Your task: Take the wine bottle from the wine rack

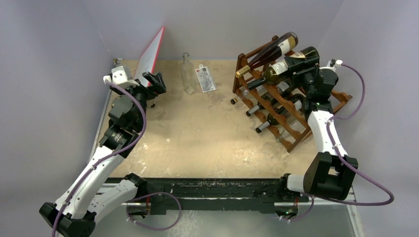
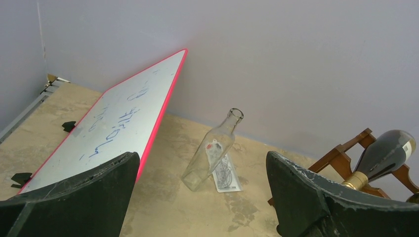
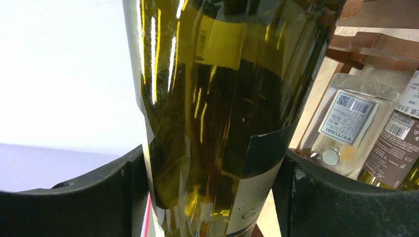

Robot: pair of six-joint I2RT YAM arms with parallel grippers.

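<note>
Wine rack [image 1: 295, 139]: far right of the counter [image 1: 197, 143], several bottles in its tiers.
Wine bottle [image 3: 212, 98]: green glass, lying across the rack's top tier beside a darker bottle [image 1: 269, 52], neck toward the counter's middle.
Right end effector [image 3: 212, 165]: clenched on the wine bottle's body, a finger against each side.
Left end effector [image 2: 202, 160]: released, jaws wide, held above the counter at far left near a red-edged whiteboard [image 2: 123, 113] and an upright clear bottle [image 2: 210, 153].
</note>
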